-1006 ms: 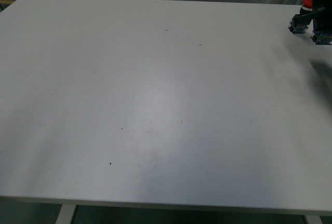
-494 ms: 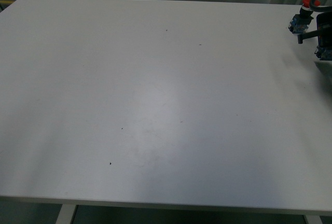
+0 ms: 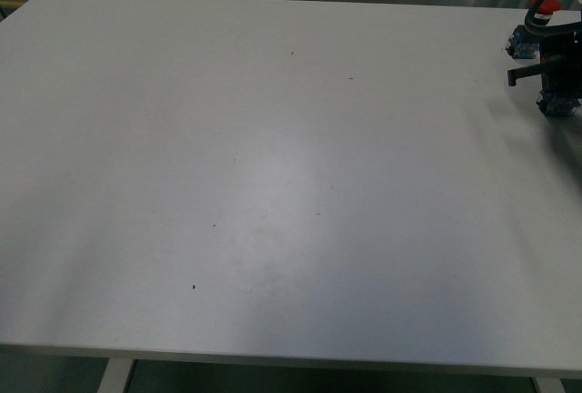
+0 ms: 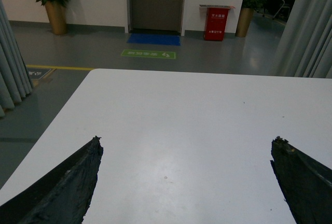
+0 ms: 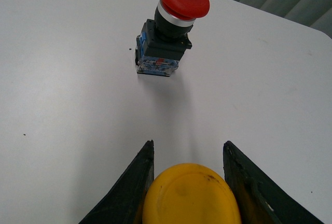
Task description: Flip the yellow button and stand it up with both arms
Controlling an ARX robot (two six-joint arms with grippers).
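So, the yellow button (image 5: 191, 195) is sitting in the right gripper (image 5: 188, 144), way over at the far right corner of the white table (image 3: 273, 184). In the right wrist view its round yellow cap fills the gap between the two dark fingers (image 5: 129, 187), and both look pressed against its sides, so I'd call that a narrow grip on the button. In the front view you can't see the cap at all, only the bluish block end of the button poking out on the near side of the gripper. I honestly can't tell whether it's touching the tabletop.

Just beyond it, a bit further back on the table, there's the red button (image 5: 174, 27). It's apart from the gripper and looks like it's standing upright, red cap on top and blue-and-black body down on the table.

The left gripper (image 4: 187, 140) only shows in its own wrist view. Its fingers are spread wide with nothing but table between them. Past the table's far edge there's a green floor sign (image 4: 149, 54), a blue mat (image 4: 154, 39) and a red bin (image 4: 216, 23).
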